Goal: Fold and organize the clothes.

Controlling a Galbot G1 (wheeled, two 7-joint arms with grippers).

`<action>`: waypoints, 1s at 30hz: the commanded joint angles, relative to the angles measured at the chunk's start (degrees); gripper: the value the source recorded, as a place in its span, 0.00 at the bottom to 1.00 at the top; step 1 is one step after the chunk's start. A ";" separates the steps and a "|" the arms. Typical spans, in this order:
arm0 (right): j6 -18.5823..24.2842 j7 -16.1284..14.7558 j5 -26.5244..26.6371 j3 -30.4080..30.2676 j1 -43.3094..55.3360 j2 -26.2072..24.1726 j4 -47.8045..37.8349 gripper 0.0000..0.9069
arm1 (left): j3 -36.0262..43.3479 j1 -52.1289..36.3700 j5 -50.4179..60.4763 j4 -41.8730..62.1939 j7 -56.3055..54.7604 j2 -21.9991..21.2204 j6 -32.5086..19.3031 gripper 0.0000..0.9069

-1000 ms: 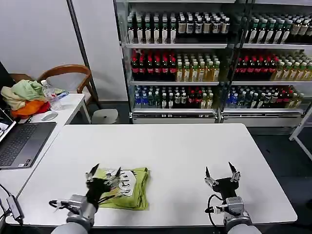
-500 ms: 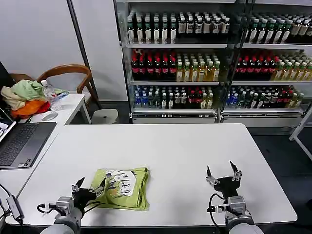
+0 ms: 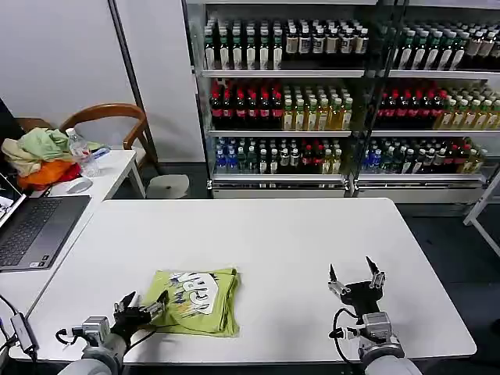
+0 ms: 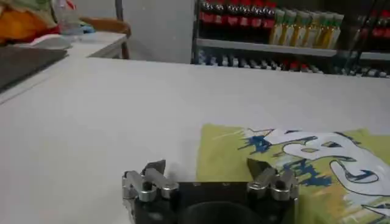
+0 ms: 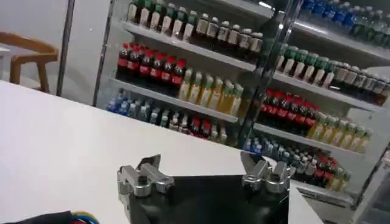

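A lime yellow-green T-shirt (image 3: 196, 299) lies folded into a compact rectangle near the white table's (image 3: 266, 242) front left, its white and blue print facing up. The left wrist view shows the shirt (image 4: 304, 161) just ahead of my left gripper (image 4: 207, 167). My left gripper (image 3: 143, 304) is open and empty, low at the front edge beside the shirt's left side. At the front right my right gripper (image 3: 355, 276) stands open with nothing between its fingers, and the right wrist view shows that gripper (image 5: 201, 164) over bare table.
A side desk on the left carries a laptop (image 3: 31, 226), a mouse, a water bottle (image 3: 80, 153) and a heap of pale green, cream and orange garments (image 3: 39, 156). A wooden chair (image 3: 113, 117) and bottle-filled drink coolers (image 3: 344, 94) stand behind the table.
My left gripper has drawn back toward the table's front left edge. The shirt lies as it did before. The right gripper has stayed put.
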 commanded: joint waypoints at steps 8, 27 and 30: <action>-0.04 0.02 -0.01 -0.06 0.19 0.10 -0.25 1.00 | 2.17 0.52 -1.63 1.48 2.60 -1.11 -1.39 0.06; 0.13 0.03 -0.27 -0.07 0.56 0.26 -0.70 1.00 | -2.60 -0.64 -2.49 -7.16 2.67 -0.55 -0.57 0.04; 0.10 0.03 -0.27 -0.06 0.54 0.11 -0.59 1.00 | -5.33 -1.51 -6.46 -8.89 0.87 -0.02 2.40 0.04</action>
